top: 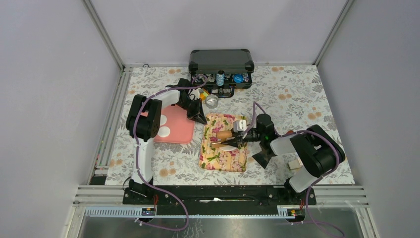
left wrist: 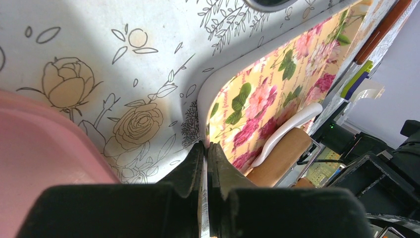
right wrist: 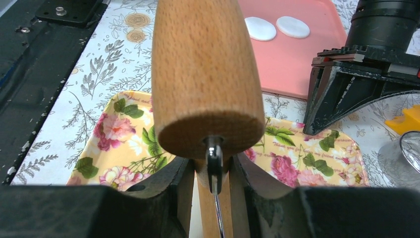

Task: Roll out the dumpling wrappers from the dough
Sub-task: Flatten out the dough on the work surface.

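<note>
Two thin white round dumpling wrappers (right wrist: 260, 28) are seen finished on the flat pink plastic tray (top: 179, 130), at nine o'clock from the yellow rose-printed tray (top: 213, 158) in the middle of the tabletop (top: 297, 94). A further white piece of dough (left wrist: 292, 127), flattened, lies on that floral tray under the small wooden rolling pin (right wrist: 205, 74), so the rolling is judged partly done. No unrolled lumps can be made out.

The right claw (right wrist: 212, 171) is closed partway on the pin's wooden handle. The left claw (left wrist: 207, 148) is shut on the floral tray's rim, near its eleven o'clock corner.

The tabletop is covered by a pale flower-patterned cloth. A black open case (top: 221, 60) stands at twelve o'clock, and everything is enclosed by plain grey walls with metal framing.
</note>
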